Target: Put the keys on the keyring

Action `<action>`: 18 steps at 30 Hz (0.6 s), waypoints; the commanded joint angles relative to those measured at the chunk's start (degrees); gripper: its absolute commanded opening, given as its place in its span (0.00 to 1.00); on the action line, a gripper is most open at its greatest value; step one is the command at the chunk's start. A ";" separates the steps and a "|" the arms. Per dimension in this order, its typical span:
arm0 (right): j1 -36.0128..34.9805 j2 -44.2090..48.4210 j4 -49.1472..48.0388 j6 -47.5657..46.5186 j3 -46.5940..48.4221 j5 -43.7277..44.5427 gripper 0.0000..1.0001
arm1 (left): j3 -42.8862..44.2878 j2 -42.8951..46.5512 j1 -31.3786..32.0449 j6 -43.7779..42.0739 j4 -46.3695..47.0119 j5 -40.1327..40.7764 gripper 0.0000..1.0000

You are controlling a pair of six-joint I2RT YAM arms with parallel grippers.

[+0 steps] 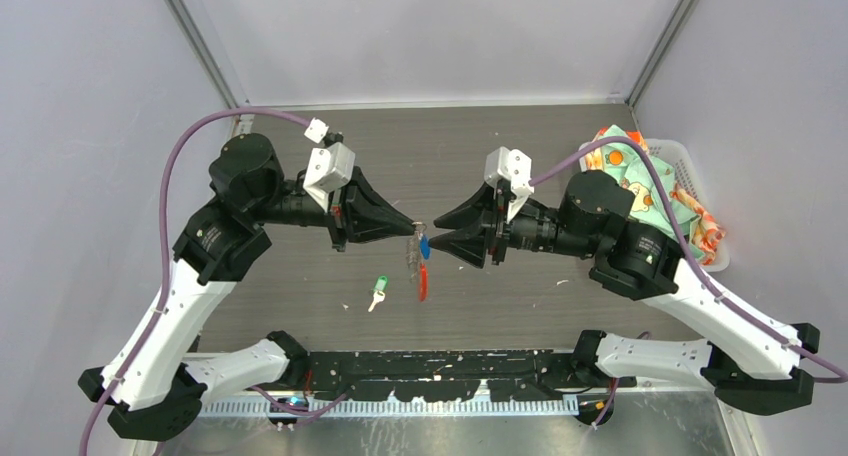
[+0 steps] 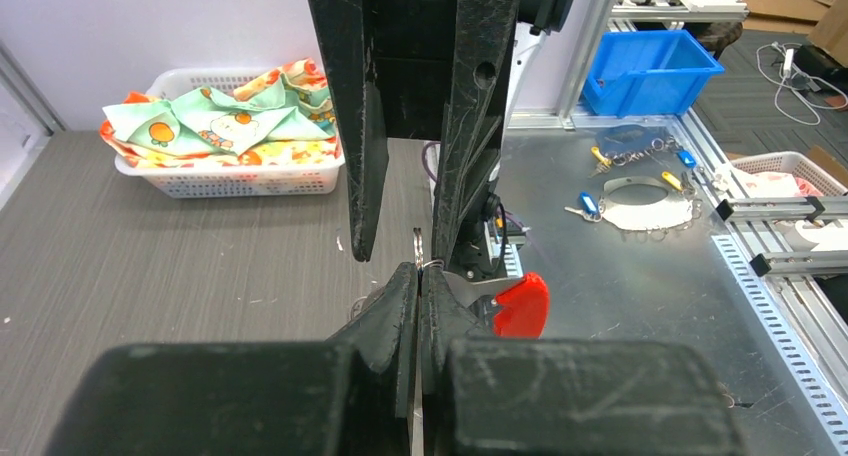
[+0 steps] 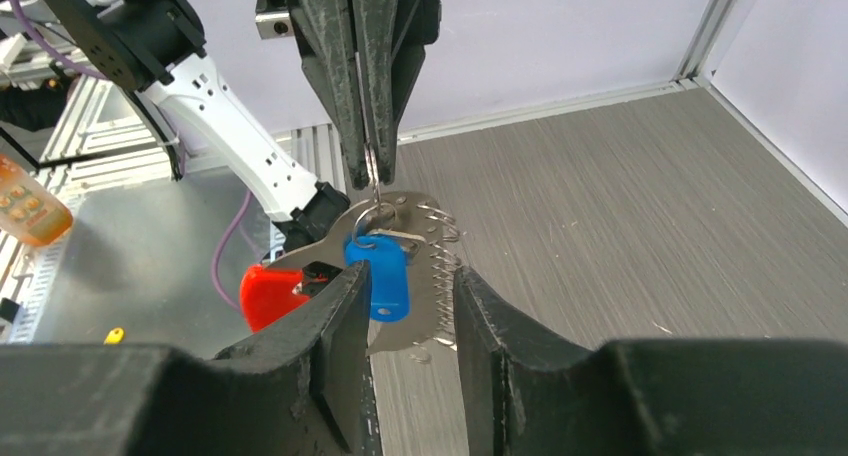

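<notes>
My left gripper point(image 1: 414, 226) is shut on the thin wire ring of the keyring point(image 3: 375, 214) and holds it above the table. From that ring hang a blue-headed key point(image 3: 385, 276), a silvery chain point(image 3: 440, 276) and a red piece point(image 3: 268, 294). In the top view the bunch shows as the blue key point(image 1: 425, 246) with the red piece point(image 1: 423, 282) below it. My right gripper point(image 3: 405, 281) faces the left one, jaws open, with the blue key and chain hanging loose just in front of its fingertips. A green-headed key point(image 1: 379, 288) lies on the table below the left gripper.
A white basket point(image 1: 720, 251) full of patterned cloth stands at the table's right edge. Grey walls close in the back and both sides. Beyond the table are a metal bench point(image 2: 640, 306) with more keys point(image 2: 640, 156) and a blue bin point(image 2: 650, 71).
</notes>
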State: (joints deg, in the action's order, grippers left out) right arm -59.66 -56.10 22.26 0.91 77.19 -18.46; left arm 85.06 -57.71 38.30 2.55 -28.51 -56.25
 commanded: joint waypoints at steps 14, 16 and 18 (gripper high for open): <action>-0.01 -2.73 -10.27 5.30 -0.70 1.34 0.21 | 1.87 0.67 0.20 -0.70 2.66 1.49 0.00; 0.01 -2.74 -10.37 5.15 -0.42 2.21 0.10 | 1.72 0.79 0.19 -0.72 2.64 1.49 0.00; 0.03 -2.41 -10.59 5.16 -0.50 3.29 0.03 | 1.48 1.00 0.19 -0.70 2.66 1.49 0.00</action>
State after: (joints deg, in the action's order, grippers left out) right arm -59.66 -58.87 16.45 5.50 76.16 -17.80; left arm 85.06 -57.71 38.28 2.31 -28.51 -54.37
